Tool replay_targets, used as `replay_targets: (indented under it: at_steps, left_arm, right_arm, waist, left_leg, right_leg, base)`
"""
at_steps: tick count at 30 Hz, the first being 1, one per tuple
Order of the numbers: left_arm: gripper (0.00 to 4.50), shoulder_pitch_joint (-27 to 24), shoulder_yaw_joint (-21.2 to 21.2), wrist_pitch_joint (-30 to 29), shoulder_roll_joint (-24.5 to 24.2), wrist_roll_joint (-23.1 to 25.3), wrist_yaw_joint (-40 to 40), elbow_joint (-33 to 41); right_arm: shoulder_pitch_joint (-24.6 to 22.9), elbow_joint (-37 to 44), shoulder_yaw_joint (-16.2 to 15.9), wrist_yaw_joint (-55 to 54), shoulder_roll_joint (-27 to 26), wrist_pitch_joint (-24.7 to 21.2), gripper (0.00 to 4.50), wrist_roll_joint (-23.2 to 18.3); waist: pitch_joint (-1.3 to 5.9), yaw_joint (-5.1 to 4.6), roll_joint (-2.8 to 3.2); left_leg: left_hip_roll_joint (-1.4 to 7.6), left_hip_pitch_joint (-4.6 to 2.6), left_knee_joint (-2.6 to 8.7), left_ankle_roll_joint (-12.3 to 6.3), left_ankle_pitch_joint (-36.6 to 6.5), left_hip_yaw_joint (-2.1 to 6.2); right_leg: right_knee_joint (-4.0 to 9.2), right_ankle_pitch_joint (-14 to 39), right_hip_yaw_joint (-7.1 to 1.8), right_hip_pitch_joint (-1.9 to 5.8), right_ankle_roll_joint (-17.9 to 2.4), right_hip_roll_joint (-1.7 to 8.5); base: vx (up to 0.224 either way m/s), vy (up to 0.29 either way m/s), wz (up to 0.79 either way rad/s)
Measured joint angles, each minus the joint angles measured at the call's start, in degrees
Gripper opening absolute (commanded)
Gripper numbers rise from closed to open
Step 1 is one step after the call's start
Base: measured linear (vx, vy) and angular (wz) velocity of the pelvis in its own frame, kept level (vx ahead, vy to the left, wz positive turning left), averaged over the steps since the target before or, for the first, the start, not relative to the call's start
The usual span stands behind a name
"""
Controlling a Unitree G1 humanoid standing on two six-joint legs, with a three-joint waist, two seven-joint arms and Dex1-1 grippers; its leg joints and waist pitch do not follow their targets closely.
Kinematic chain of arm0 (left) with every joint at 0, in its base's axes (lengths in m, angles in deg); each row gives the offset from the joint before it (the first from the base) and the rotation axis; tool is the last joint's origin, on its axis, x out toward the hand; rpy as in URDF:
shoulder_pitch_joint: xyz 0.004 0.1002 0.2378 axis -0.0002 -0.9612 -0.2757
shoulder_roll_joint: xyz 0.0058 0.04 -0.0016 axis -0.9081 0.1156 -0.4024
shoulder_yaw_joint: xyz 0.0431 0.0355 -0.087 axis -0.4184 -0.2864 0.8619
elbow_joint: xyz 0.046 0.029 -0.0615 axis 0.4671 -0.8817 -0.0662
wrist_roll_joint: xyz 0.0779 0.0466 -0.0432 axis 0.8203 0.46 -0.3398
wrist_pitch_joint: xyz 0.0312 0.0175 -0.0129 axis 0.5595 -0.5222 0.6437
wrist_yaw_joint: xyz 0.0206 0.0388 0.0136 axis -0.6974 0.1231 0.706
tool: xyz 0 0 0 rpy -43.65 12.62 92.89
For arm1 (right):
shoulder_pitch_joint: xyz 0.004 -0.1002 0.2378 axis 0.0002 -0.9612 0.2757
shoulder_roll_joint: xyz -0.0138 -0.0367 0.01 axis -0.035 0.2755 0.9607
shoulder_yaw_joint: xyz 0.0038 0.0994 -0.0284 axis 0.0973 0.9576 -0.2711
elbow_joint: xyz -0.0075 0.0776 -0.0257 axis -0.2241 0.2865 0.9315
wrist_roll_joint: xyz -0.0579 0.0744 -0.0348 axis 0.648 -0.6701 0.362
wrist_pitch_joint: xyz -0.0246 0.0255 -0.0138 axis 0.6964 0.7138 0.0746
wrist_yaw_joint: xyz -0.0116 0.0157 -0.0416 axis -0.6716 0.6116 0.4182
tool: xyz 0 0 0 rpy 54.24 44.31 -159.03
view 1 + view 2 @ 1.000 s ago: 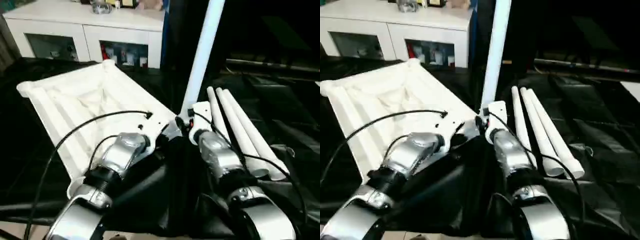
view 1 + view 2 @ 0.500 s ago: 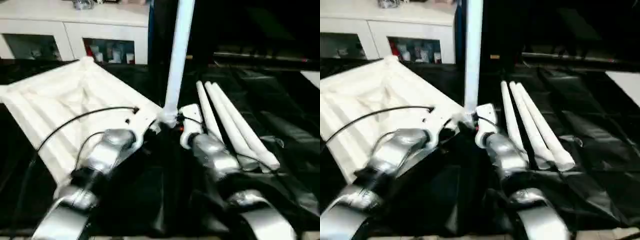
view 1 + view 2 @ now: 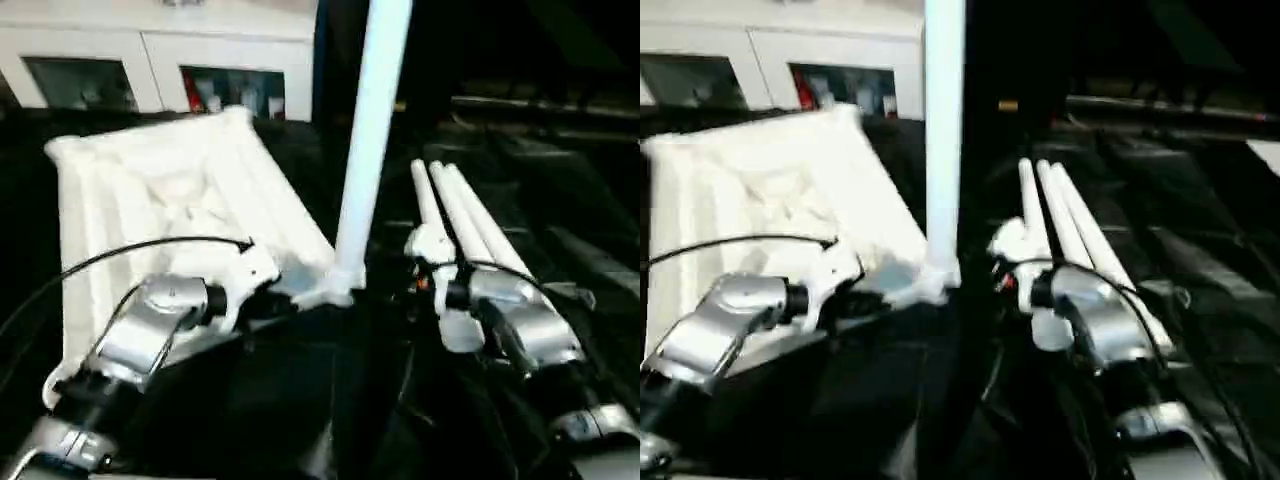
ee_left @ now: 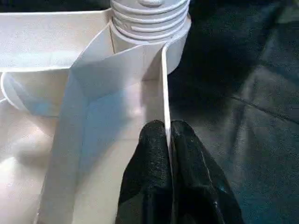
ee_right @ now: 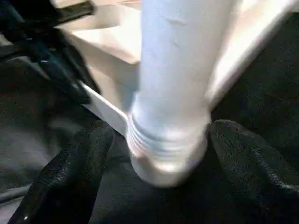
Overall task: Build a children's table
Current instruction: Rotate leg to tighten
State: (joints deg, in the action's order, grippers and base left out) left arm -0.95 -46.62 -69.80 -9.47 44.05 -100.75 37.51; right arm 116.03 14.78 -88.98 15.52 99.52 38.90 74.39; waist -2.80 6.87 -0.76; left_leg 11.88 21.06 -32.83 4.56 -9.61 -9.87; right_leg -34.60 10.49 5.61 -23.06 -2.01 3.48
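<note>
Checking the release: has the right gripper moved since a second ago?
Yes. Right gripper has drawn back rightward from the upright leg, toward the loose legs.

Black sheeting (image 3: 560,200) carries the upturned white table top (image 3: 150,190) and three loose legs (image 3: 470,215)

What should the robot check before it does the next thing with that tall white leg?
1. Tall white tube leg standing upright in the corner socket: ok.
2. Leg's threads fully screwed in: not ok, ridges still show in the left wrist view.
3. Left gripper pinching the thin rim of the white ribbed plastic tabletop: ok.
4. Right gripper jaws open, drawn back from the leg's base, not squeezing: ok.
5. Three spare white tube legs lying together on the black cloth: ok.
</note>
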Motion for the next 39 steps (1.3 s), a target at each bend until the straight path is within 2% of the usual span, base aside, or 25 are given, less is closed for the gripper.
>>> replay_targets:
  at_steps: [4,9,12,15,18,29,33,37,39]
  left_arm:
    - [0.0,-0.4,-1.3,-0.1,0.1,-0.1,-1.5,1.3]
    - [0.0,-0.5,-2.1,-0.4,0.8,-0.2,-2.1,1.9]
    - [0.0,-0.5,-2.1,-0.4,0.8,-0.2,-2.1,1.9]
    - [0.0,-0.5,-2.1,-0.4,0.7,-0.2,-2.3,1.9]
    - [0.0,-0.5,-2.1,-0.4,0.7,-0.2,-2.3,1.9]
    - [0.0,-0.5,-2.0,-0.7,0.9,-0.1,-2.1,1.9]
    - [0.0,0.8,-1.2,-2.7,4.0,1.3,3.5,-0.1]
    - [0.0,4.9,-0.6,-5.5,11.0,4.2,13.2,-6.0]
    - [0.0,6.0,-0.6,-6.5,13.1,4.7,16.2,-7.6]
  right_arm:
    - [0.8,-0.6,-1.3,-0.9,-1.4,0.4,3.7,2.2]
    - [1.6,-2.3,-2.3,-1.4,-2.5,0.9,3.7,2.8]
    - [1.6,-2.9,-2.7,-1.4,-2.5,0.9,3.36,3.6]
    - [1.6,-2.9,-2.7,-1.8,-2.3,1.4,3.31,4.1]
    - [1.6,-2.9,-2.7,-1.7,-2.3,1.4,2.92,4.1]
    - [1.6,-4.1,-1.7,-2.0,-3.1,1.5,2.76,3.8]
    - [3.6,-9.3,1.6,-12.1,-7.8,0.2,2.76,3.5]
    - [6.8,-15.8,6.3,-31.6,-14.6,-0.9,2.75,3.9]
    - [8.1,-17.6,6.9,-37.3,-16.0,-1.4,2.75,4.3]
  waist:
    - [-0.02,-0.11,-0.02]
    - [-0.02,-0.12,-0.03]
    - [-0.03,-0.21,-0.04]
    - [-0.03,-0.15,-0.04]
    - [-0.03,-0.17,-0.03]
    - [-0.03,-0.24,-0.04]
    - [-0.01,-0.96,-0.05]
    - [0.01,-1.68,-0.04]
    - [0.01,-1.73,-0.04]
  left_leg:
    - [0.0,-0.02,-0.31,0.02,0.0,0.01]
    - [0.0,-0.03,-0.31,0.03,0.0,0.02]
    - [0.0,-0.02,-0.32,0.03,0.0,0.02]
    - [0.0,-0.02,-0.33,0.03,0.0,0.03]
    - [0.0,-0.01,-0.34,0.03,0.0,0.03]
    - [0.0,-0.02,-0.37,0.03,0.0,0.03]
    - [0.0,-0.14,-0.44,0.05,0.0,0.03]
    - [-0.03,-0.45,-0.39,0.07,0.0,0.03]
    - [-0.03,-0.65,-0.37,0.07,0.0,0.03]
  right_leg:
    - [-0.31,0.0,-0.1,0.02,0.0,0.02]
    - [-0.37,0.0,-0.1,0.03,0.1,0.02]
    - [-0.38,-0.1,-0.1,0.02,0.1,0.02]
    - [-0.39,-0.1,-0.11,0.03,0.1,0.02]
    - [-0.39,-0.1,-0.1,0.03,0.1,0.02]
    - [-0.41,-0.1,-0.11,0.04,0.0,0.02]
    - [-0.46,-0.1,-0.14,0.07,0.1,0.02]
    - [-0.46,-0.1,-0.16,0.26,0.2,0.02]
    - [-0.41,-0.1,-0.16,0.45,0.2,0.02]
  base:
    - [0.0,0.0,0.0]
    - [0.0,0.0,0.0]
    - [0.0,0.0,0.0]
    - [0.0,0.0,0.0]
    - [0.0,0.0,0.0]
    - [0.0,0.0,0.0]
    - [0.0,0.0,0.0]
    - [0.0,0.0,0.0]
    - [0.0,0.0,0.0]
